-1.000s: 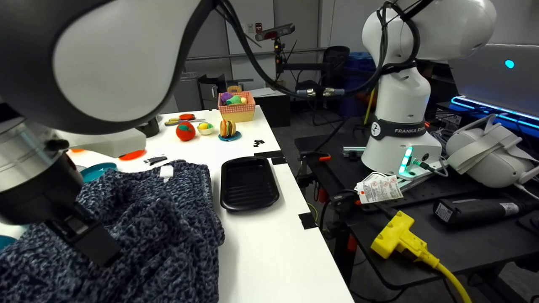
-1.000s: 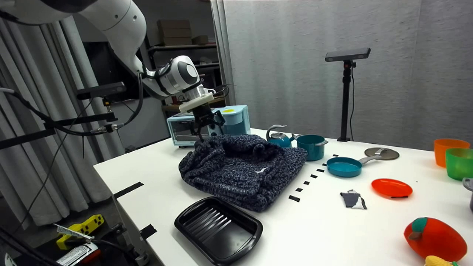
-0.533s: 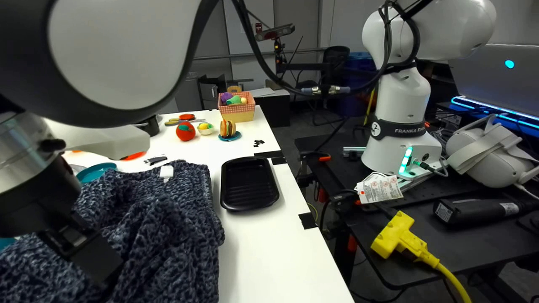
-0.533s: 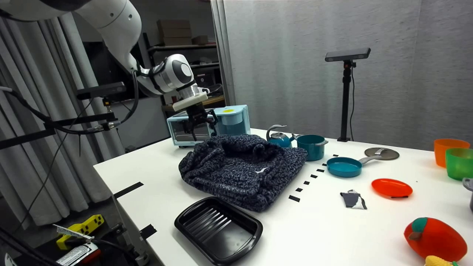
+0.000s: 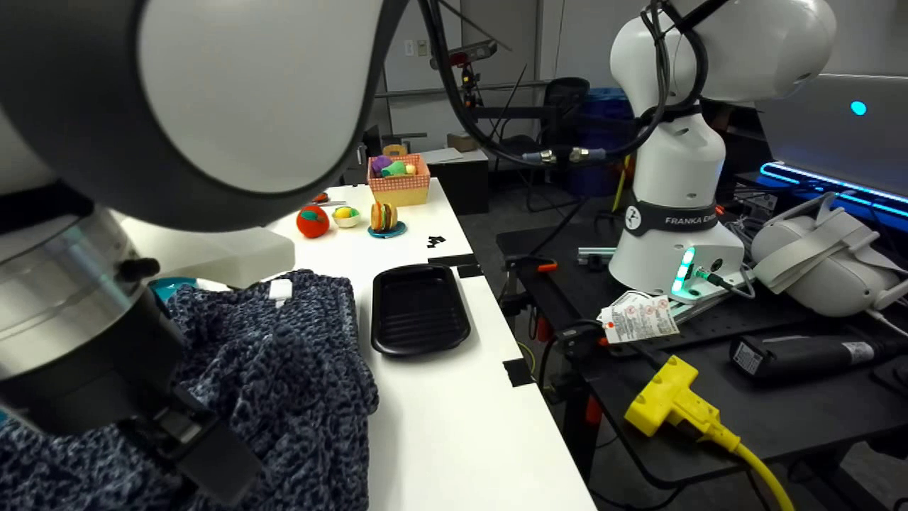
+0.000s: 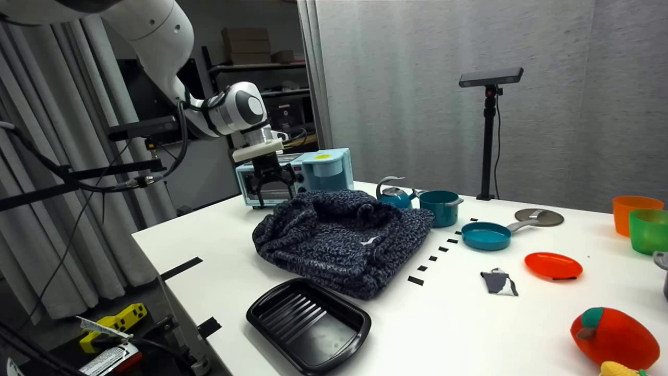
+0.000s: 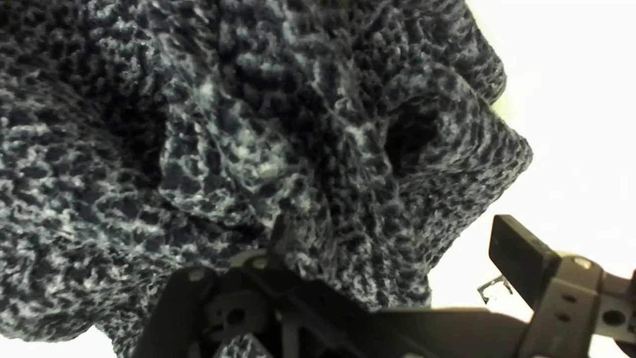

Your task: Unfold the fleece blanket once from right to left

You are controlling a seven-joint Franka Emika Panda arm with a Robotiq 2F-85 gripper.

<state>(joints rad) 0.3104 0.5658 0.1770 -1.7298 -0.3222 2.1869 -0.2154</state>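
Grey curtains (image 6: 454, 109) hang behind the long white table (image 6: 443, 334), and a black side table (image 5: 794, 419) next to it carries the white robot base (image 5: 670, 202). The robot arm (image 6: 162, 52) reaches over to the fleece blanket (image 6: 339, 240), a rumpled, speckled navy heap lying on the white top. In an exterior view, a light blue toaster oven (image 6: 319, 177) stands behind the gripper (image 7: 395, 238), whose fingers are spread wide. In the wrist view one finger shows against the cloth, the other past its edge; whether either touches it cannot be told.

Several things crowd the blanket. A black tray (image 6: 313, 334) lies just beside it, a narrow strip of table between. A teal pot (image 6: 441, 209) and a teal kettle (image 6: 395, 197) stand right by another side; contact is unclear. Well apart are a basket (image 5: 401, 193), a teal pan (image 6: 485, 237), a plush tomato (image 6: 621, 339), orange (image 6: 631, 215) and green (image 6: 649, 232) cups, and a red plate (image 6: 553, 265). Short tape strips (image 6: 416, 280) run in a row between blanket and pan. A small white tag (image 5: 280, 289) shows on the cloth.
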